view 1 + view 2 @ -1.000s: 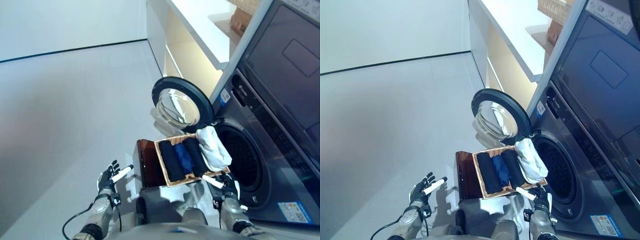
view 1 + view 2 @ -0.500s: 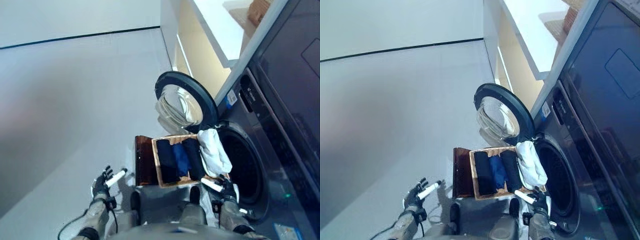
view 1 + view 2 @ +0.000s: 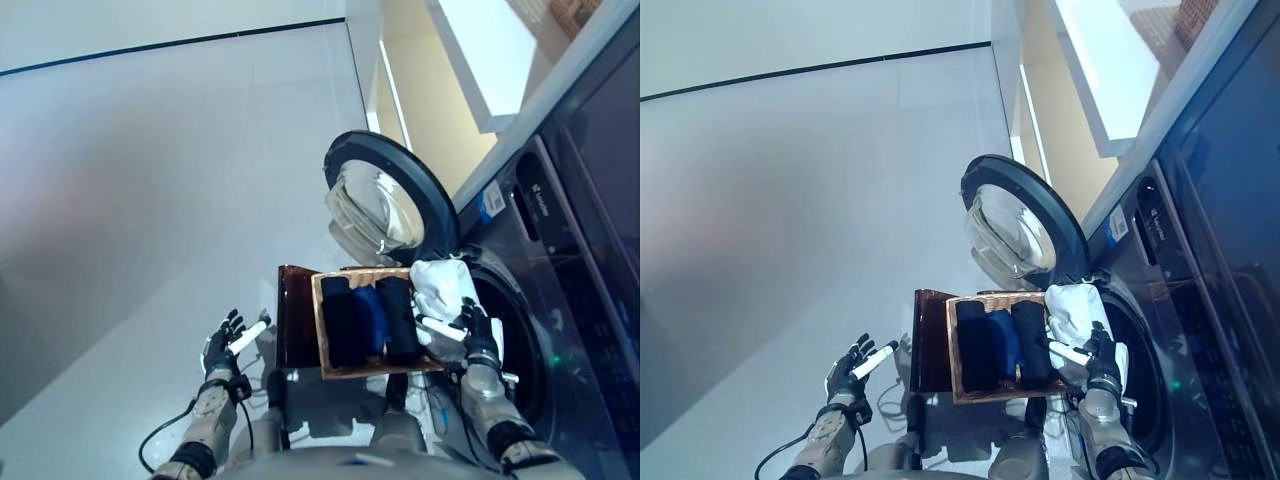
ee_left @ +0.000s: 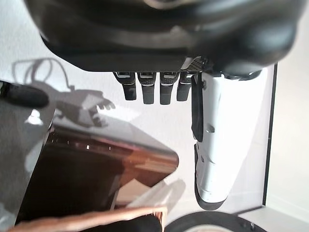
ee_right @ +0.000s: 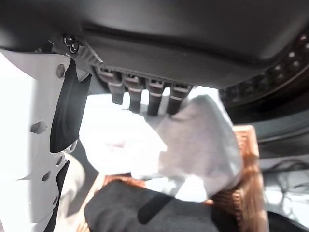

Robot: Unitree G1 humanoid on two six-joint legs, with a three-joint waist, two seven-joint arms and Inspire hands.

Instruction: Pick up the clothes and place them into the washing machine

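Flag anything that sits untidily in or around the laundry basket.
The crumpled white cloth spills over the wicker basket's rim on the side toward the washing machine drum, while the dark rolled clothes lie neatly inside. The right robot hand is at the white cloth.

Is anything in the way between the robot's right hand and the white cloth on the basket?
Nothing visible. The right hand, open, hovers right at the white cloth on the basket's edge, beside the washing machine's open drum.

Open drum mouth (image 3: 505,335) just beyond white cloth (image 3: 440,295); swung-out door (image 3: 385,200) (left of it) narrowing approach.
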